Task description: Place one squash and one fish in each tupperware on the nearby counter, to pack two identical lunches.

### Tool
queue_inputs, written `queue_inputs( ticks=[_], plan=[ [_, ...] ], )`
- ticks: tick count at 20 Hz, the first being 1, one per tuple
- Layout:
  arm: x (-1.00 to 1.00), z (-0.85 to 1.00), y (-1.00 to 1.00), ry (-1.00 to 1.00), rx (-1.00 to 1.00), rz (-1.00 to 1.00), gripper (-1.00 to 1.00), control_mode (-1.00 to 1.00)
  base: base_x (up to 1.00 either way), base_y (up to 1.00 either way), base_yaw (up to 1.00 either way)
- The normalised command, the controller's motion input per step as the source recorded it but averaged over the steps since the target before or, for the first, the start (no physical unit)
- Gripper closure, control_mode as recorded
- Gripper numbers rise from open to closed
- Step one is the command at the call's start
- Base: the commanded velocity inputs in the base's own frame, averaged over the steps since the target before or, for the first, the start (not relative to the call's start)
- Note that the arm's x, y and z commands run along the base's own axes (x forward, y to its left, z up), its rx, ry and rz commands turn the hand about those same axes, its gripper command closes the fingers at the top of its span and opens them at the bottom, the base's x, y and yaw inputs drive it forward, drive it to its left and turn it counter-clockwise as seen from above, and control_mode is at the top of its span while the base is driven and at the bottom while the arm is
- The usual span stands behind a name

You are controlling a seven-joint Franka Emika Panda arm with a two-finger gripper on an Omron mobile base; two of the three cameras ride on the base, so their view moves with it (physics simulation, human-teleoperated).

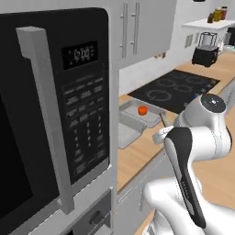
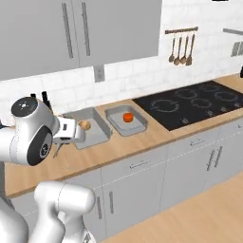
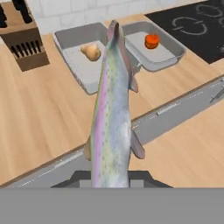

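On the long light-brown wooden counter [image 2: 142, 142] I count two shallow grey rectangular tubs with rounded corners and thick rims, standing side by side, just beside each other. The tub nearer to the black cooktop [image 2: 126, 119] holds one small round orange-red squash [image 2: 127, 116]. The other tub [image 3: 78, 61] holds one paler, orange-tan round squash [image 3: 92, 52], lying near its far end. So there are two squash, one in each tub.

I see one fish. It is a slender grey fish [image 3: 111, 127] with a smooth, a little shiny skin, a pink stripe along its side, fine dark speckles and small fins. In the hand view it stands up from the bottom edge, with its pointed end over the gap between the two tubs. The gripper [image 3: 111, 181] has its fingers closed on the lower end of this fish and holds it in the air above the front part of the counter.

The flat black glass cooktop [image 2: 190, 104] has ring marks. One brown wooden knife block [image 3: 24, 43] with dark handles stands behind, beside the paler squash's tub.
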Motion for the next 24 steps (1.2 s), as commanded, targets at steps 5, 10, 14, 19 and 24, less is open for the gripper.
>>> queue_inputs(
  ticks=[5, 10, 14, 19, 24],
  plan=[
    [0.00, 0.00, 0.00, 0.00, 0.00, 0.00, 1.00, 1.00, 1.00, -0.06, 0.49],
    [0.00, 0.00, 0.00, 0.00, 0.00, 0.00, 1.00, 1.00, 1.00, -0.46, 0.47],
    [0.00, 0.00, 0.00, 0.00, 0.00, 0.00, 1.00, 1.00, 1.00, -0.47, 0.56],
    [0.00, 0.00, 0.00, 0.00, 0.00, 0.00, 1.00, 1.00, 0.91, -0.31, 0.43],
    [0.34, -0.35, -0.10, 0.12, -0.01, 0.08, 1.00, -1.00, 0.11, -0.02, 0.04]
  ],
)
